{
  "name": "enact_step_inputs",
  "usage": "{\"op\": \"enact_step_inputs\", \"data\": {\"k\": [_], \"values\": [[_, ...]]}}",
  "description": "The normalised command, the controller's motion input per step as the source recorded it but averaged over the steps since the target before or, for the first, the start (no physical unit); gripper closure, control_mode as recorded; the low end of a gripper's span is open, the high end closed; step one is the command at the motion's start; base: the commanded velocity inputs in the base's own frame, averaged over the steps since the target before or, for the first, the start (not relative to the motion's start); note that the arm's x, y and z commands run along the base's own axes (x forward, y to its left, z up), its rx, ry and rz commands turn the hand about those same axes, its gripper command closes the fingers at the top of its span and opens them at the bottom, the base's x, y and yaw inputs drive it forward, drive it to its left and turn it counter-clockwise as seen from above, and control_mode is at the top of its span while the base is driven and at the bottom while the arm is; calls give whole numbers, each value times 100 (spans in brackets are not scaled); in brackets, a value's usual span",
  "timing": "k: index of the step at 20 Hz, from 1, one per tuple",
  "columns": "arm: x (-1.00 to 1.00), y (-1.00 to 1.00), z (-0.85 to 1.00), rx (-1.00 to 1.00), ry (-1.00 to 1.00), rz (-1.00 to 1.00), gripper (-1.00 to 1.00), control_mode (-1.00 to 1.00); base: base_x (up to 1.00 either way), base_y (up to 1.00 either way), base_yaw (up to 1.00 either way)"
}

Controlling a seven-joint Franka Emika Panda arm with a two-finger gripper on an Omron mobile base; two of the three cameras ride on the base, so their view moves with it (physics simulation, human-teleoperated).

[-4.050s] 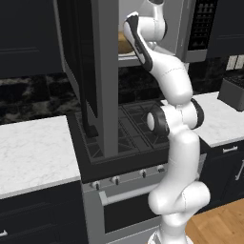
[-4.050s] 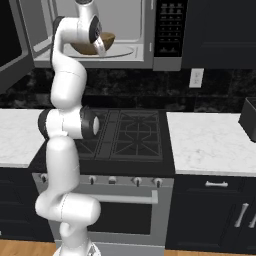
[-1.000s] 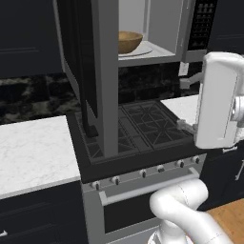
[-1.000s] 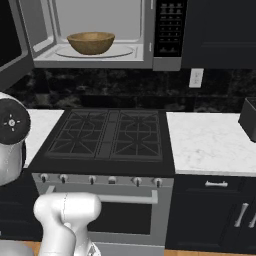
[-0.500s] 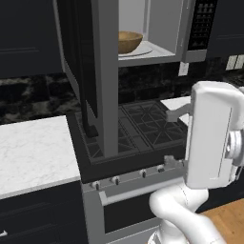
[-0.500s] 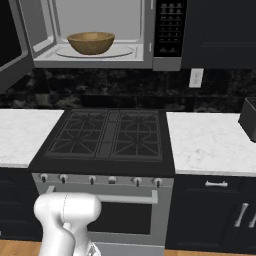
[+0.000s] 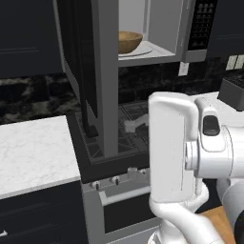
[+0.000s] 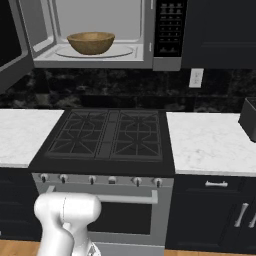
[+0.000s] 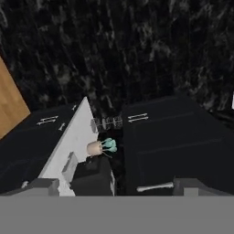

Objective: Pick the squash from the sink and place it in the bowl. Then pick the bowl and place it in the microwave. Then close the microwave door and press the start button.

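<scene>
— Two base views show us the arm (image 7: 190, 162) folded low before the stove (image 8: 107, 135). And the pincer?
— We read its jaws as spread wide, holding nothing.
— And the bowl (image 8: 91, 42)?
— It sits inside the microwave (image 8: 95, 30), whose microwave door (image 7: 88, 71) hangs open.

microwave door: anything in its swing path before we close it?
Nothing visible. The microwave door stands swung wide open at the left. The bowl sits well inside the microwave on the turntable, clear of the front edge. The stove lies below the opening.
</scene>
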Motion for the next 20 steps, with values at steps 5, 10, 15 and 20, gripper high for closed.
{"op": "enact_step_inputs", "data": {"k": [5,10,15,20], "values": [[36,57,-9,-10,0,-27,-100,-100,0,0,0],[6,42,0,-10,0,-32,-100,-100,0,0,0],[34,14,-1,-8,2,-41,-100,-100,0,0,0],[28,-14,0,0,9,-41,-100,-100,0,0,0]]}}
